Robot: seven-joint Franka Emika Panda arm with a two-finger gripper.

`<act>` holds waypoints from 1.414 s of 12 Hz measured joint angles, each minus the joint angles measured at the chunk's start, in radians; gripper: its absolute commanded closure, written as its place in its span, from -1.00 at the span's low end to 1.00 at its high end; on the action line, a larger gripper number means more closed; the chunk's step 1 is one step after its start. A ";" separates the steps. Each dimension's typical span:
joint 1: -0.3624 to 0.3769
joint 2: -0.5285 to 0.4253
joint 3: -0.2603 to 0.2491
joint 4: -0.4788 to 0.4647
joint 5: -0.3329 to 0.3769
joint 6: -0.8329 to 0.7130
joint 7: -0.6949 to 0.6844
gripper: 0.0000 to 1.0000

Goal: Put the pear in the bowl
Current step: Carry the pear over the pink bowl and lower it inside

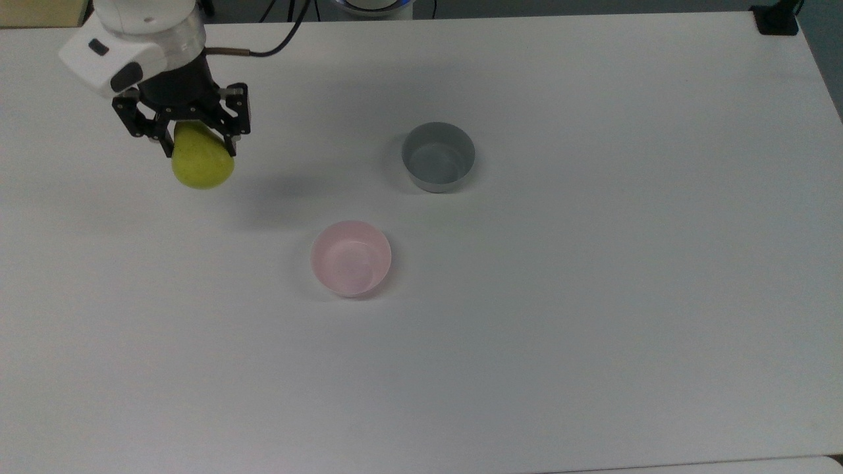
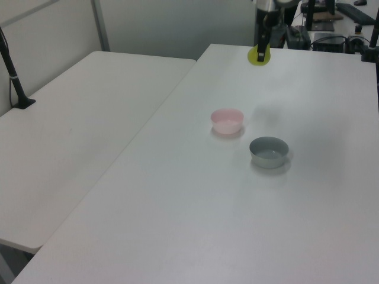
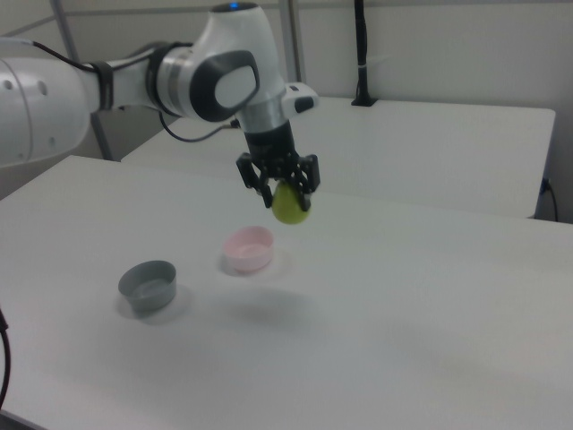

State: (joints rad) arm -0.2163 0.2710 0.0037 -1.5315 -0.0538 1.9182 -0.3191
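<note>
My gripper [image 1: 199, 146] is shut on the yellow-green pear [image 1: 202, 164] and holds it well above the white table, at the top view's upper left. The pear [image 3: 291, 205] hangs below the black fingers [image 3: 267, 195] in the right view, with its shadow on the table beneath. In the left view the pear [image 2: 257, 55] is high at the far end of the table. The pale pink bowl [image 1: 351, 257] sits empty on the table, to the lower right of the pear in the top view; the bowl [image 3: 248, 249] lies low and left of the pear in the right view.
A grey round bowl [image 1: 438, 157] stands empty on the white table [image 1: 593, 296], up and right of the pink one in the top view. A second white table [image 2: 77, 112] adjoins on the left view's left. A black post [image 3: 361, 54] rises behind in the right view.
</note>
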 measured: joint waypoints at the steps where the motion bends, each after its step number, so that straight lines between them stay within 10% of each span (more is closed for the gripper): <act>1: 0.003 -0.025 0.000 0.000 0.013 -0.027 0.000 -0.10; 17: 0.220 0.189 0.022 -0.019 0.024 0.215 0.249 -0.24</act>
State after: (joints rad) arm 0.0041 0.4601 0.0257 -1.5508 -0.0299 2.1329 -0.0699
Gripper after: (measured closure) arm 0.264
